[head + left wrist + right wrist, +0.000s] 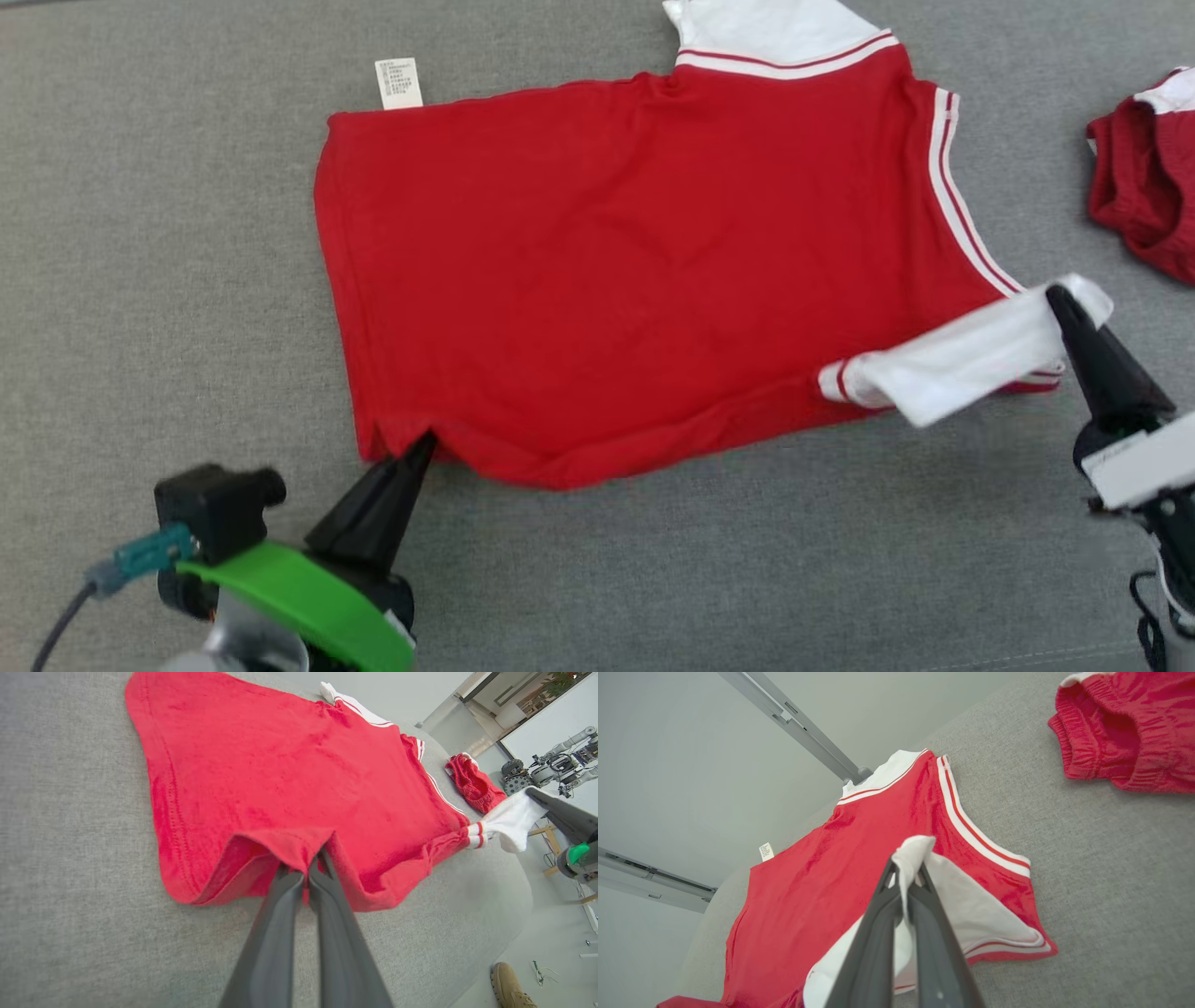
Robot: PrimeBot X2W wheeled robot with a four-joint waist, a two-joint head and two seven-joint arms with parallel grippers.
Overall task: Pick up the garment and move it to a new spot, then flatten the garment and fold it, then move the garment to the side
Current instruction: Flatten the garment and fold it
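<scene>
Garment (607, 280) sits on the grey padded surface (140, 280): a red top with white trim, spread nearly flat, lying sideways across the head view with the hem toward the robot's left. The left gripper (425, 446) is clamped on the near hem corner. The left wrist view shows red cloth pinched between the two dark fingers, with the hem puckered into a small tent. Over on the other side, the right gripper (1062, 301) has its fingers closed on the near sleeve (962, 359), white with red stripes where it joins the body, drawn up into a peak at the fingertips.

As for writing, a white care label (399, 82) pokes out at the far hem corner and carries rows of small print, too fine to read.

The far sleeve (775, 33) is cut off by the top edge of the head view. A second red piece (1148, 177) lies crumpled at the right, well apart from the top and sliced by the frame edge. In the left wrist view, a tan shoe (509, 984) stands on the floor, half lost at the bottom edge. A wheeled machine (546, 770) stands in the background, too small to make out in detail.
</scene>
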